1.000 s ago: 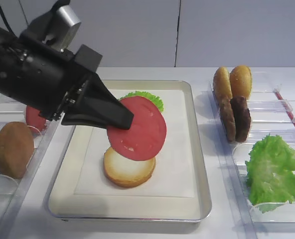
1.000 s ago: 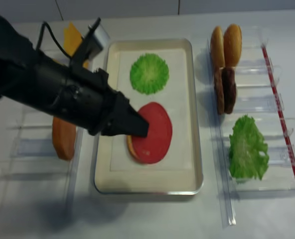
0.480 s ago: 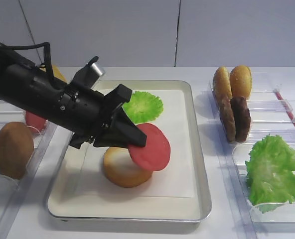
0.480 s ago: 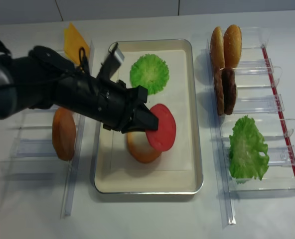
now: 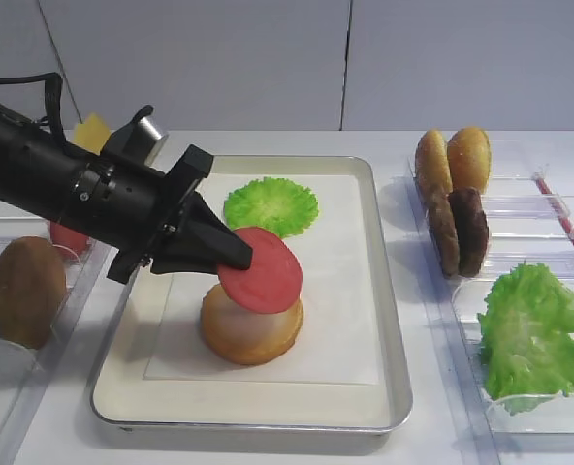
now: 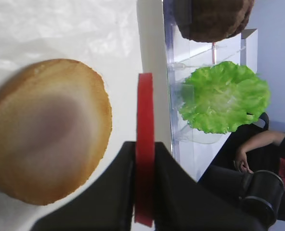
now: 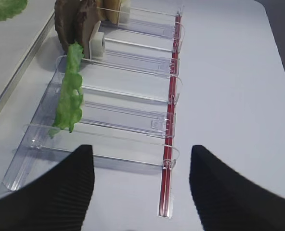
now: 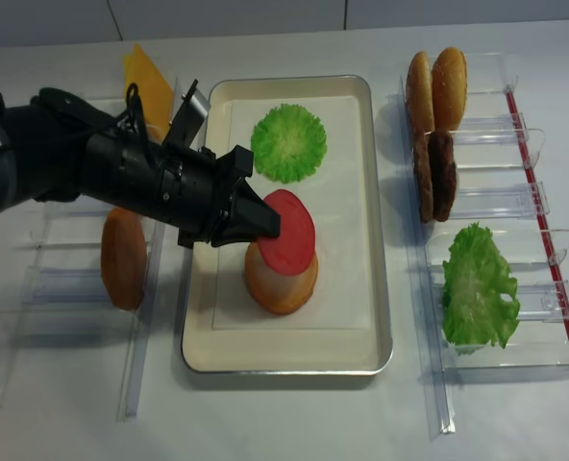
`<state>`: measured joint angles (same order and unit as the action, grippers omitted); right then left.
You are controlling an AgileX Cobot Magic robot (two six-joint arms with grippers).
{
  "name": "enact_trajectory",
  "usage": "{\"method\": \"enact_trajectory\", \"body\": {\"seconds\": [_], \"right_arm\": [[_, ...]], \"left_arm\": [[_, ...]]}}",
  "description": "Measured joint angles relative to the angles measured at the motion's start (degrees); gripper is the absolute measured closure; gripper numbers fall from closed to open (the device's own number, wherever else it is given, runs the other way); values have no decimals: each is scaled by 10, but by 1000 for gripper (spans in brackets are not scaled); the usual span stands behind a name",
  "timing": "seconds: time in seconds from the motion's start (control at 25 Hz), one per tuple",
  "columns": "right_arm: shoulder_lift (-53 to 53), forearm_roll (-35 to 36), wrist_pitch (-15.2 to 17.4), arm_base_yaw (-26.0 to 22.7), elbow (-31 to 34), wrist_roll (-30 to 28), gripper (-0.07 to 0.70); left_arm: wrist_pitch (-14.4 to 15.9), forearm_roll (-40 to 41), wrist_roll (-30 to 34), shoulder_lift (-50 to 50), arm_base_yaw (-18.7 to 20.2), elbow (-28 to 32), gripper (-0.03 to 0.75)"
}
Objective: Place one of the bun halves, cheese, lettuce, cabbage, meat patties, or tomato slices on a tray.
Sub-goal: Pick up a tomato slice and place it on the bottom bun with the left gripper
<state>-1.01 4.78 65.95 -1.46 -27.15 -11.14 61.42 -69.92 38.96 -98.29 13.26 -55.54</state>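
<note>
While clamping a tomato slice (image 5: pixel 260 283) over the bun half (image 5: pixel 251 329), the left gripper (image 5: pixel 237 260) perhaps touches it.

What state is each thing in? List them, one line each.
Left gripper: jaws shut on the tomato slice.
Tomato slice: held tilted over the bun half.
Bun half: flat on the tray's paper, cut face up.
Tray: holds the bun half and a round lettuce leaf.
Right gripper: jaws open, nothing between them.
Meat patties: standing on edge in the right rack.
</note>
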Motion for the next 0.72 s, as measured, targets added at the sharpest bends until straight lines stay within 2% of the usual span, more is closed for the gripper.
{"method": "enact_trajectory", "body": {"seconds": [0.44, 0.72], "right_arm": [[0, 0, 0, 0, 0, -1, 160], [0, 0, 0, 0, 0, -1, 160]], "left_arm": [[12, -13, 26, -71, 0, 0, 671], [12, -17, 32, -79, 0, 0, 671]]}}
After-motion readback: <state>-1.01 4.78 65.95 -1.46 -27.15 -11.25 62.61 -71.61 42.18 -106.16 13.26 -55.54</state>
